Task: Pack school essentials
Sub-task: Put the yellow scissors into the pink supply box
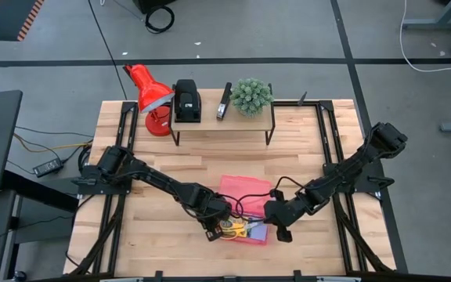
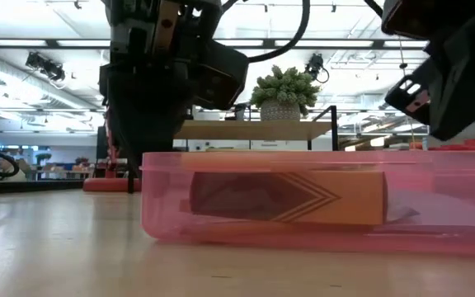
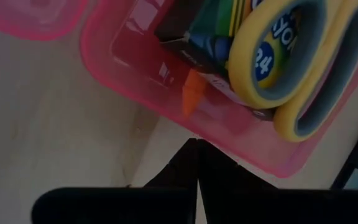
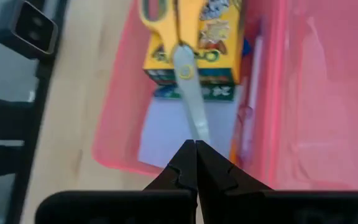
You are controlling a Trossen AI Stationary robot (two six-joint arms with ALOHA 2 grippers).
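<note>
A translucent pink box (image 4: 120,118) is showing yellow-handled scissors (image 4: 166,18) with grey blades lying over a yellow-green crayon box (image 4: 213,43). A pale lavender-blue notepad (image 4: 166,134) is showing beneath, and the crayon box (image 3: 191,99) is glowing orange through the pink wall above the pale wood surface (image 1: 304,141). A red lamp (image 1: 149,90) is standing out behind.

tabletop (image 1: 171,235): pale wood planks, smooth, faint satin sheen
pink box (image 4: 114,134): translucent plastic, glossy, smooth walls
scissors (image 4: 182,43): yellow plastic handles, smooth; bare grey metal blades, dull shine
crayon box (image 4: 222,37): printed card, slightly glossy
notepad (image 4: 166,134): pale lavender paper, matt
left claw (image 3: 197,186): dark, matt
right claw (image 4: 196,171): dark, matt
lamp (image 1: 147,90): red, glossy shade
</note>
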